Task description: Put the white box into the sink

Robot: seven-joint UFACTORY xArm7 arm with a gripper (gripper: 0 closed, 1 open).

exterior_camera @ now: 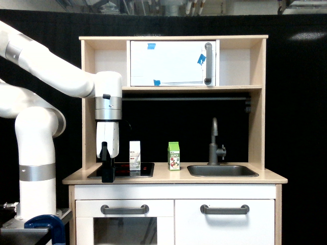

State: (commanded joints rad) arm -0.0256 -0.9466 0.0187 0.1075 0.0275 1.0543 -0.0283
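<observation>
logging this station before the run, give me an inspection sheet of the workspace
surface: wooden counter, bare at the front
job's things: white box upright on the black hob; sink with tap, nothing seen in it
clutter: green carton between hob and sink
grippers: gripper low over the hob's left end, apart from the box; open or shut unclear
cables: nothing seen
surroundings: black backdrop; cabinet with blue tape bits

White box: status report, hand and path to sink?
Hand low over hob, state unclear, holding nothing. White box upright on hob, untouched. Green carton stands between it and sink.
</observation>
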